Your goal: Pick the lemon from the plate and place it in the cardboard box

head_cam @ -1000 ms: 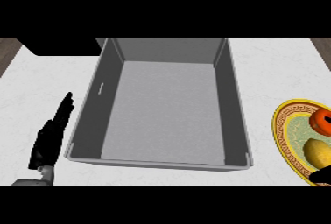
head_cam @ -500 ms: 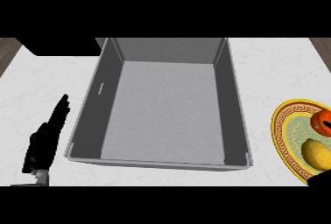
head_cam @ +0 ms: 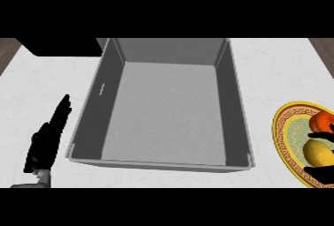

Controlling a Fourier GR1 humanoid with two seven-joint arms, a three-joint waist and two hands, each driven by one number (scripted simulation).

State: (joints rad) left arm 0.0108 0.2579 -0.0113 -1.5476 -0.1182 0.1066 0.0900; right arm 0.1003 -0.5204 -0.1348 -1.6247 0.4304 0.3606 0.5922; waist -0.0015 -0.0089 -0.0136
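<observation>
1. The lemon (head_cam: 320,151) lies on the plate (head_cam: 284,132), at the right edge of what I can see. It is not in the cardboard box (head_cam: 171,115) yet. I think the job has only just started.
2. A red-orange fruit (head_cam: 324,120) lies on the same plate, touching or almost touching the lemon. If the right hand (head_cam: 321,169) lifts in a rush, it could knock that fruit and send it rolling off the plate.
3. The lemon is round and smooth. If the hand holds it only by the tips, I think it could slip out on the way up.
4. The box has tall grey walls, and the nearest one stands between the plate and the inside of the box. If the lemon is carried too low, it could bump that wall. It needs to go up first, then across.
5. Most of the right hand is cut off by the edge. I see black fingers (head_cam: 324,133) across the top of the lemon and another black part under it. So it looks like the hand is pinching the lemon from two sides.
6. The left hand (head_cam: 47,140) rests on the white counter (head_cam: 39,84), just beside the left wall of the box. Its fingers are straight and pressed together, pointing away from the robot. It holds nothing.
</observation>
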